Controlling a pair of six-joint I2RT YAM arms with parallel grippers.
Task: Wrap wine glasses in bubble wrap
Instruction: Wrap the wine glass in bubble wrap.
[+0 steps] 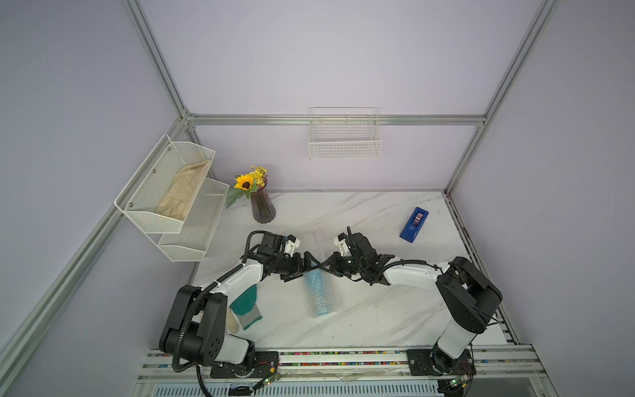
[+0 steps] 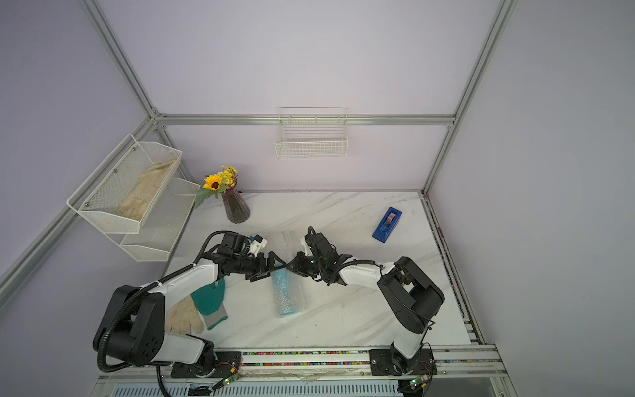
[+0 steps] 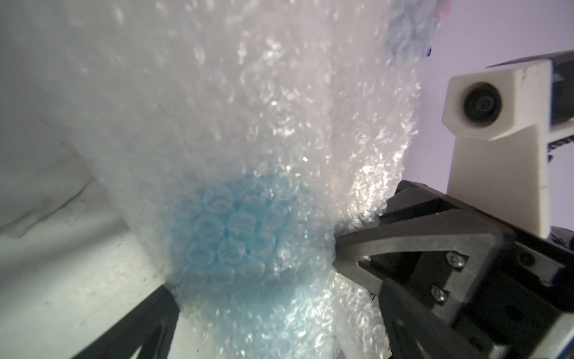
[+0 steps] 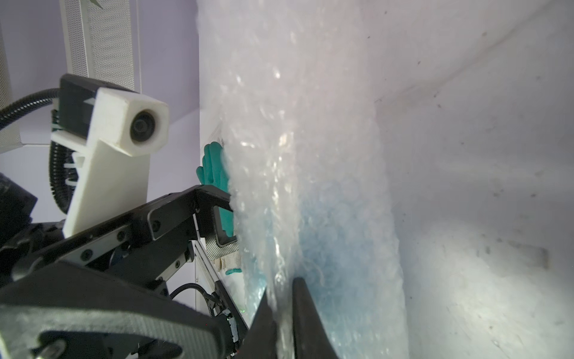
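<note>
White stone-look counter (image 1: 378, 309) fills the floor of a box with pale purple walls and a metal frame. Near the middle of it lies the light-blue goblet (image 1: 316, 292), on its side, rolled up inside the bubble wrap (image 1: 313, 242). The blue shows through the bubbles in both top views. More clear wrap sticks out past the blue part toward the back wall. I cannot tell which end is the foot.

Both arms meet at the far end of the blue part. The left pincer (image 1: 309, 269) is spread wide, with the roll between its fingers, and one tip sits right at the wrap. The right pincer (image 4: 282, 287) is pressed almost together and pinches a fold of the bubble wrap.

A dark vase (image 1: 263, 208) with a sunflower stands at the back. A blue tape holder (image 1: 414, 224) lies well apart from the roll. A green glove (image 1: 244, 302) and a tan glove (image 2: 184, 318) lie by the left arm.
</note>
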